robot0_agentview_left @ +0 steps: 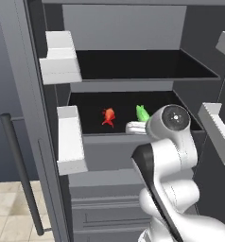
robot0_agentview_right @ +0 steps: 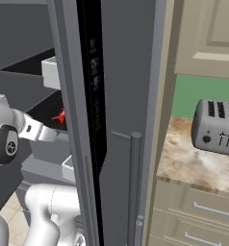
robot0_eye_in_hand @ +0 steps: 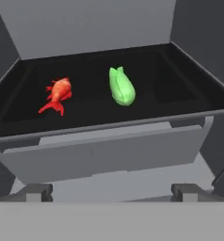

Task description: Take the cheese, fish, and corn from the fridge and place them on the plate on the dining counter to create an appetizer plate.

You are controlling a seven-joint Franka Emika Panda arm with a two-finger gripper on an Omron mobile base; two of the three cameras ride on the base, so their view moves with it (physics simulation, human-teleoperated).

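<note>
On the fridge (robot0_agentview_left: pixel 133 33) shelf (robot0_eye_in_hand: pixel 180 94), fish (robot0_eye_in_hand: pixel 57 93) and corn (robot0_eye_in_hand: pixel 121 86) ahead of spread jaws.
Fish lies centre-left in the hand view, corn just right of it, apart; both sit above the finger tips (robot0_eye_in_hand: pixel 36 192), untouched, nothing gripped.

One fish (robot0_eye_in_hand: pixel 57 94); one corn (robot0_eye_in_hand: pixel 121 86); two black shelves (robot0_agentview_left: pixel 133 64); four door bins (robot0_agentview_left: pixel 69 139); one toaster (robot0_agentview_right: pixel 216 126).

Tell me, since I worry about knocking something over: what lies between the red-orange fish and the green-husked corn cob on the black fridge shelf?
Nothing: in the hand view, only bare black shelf separates the fish and corn.
</note>
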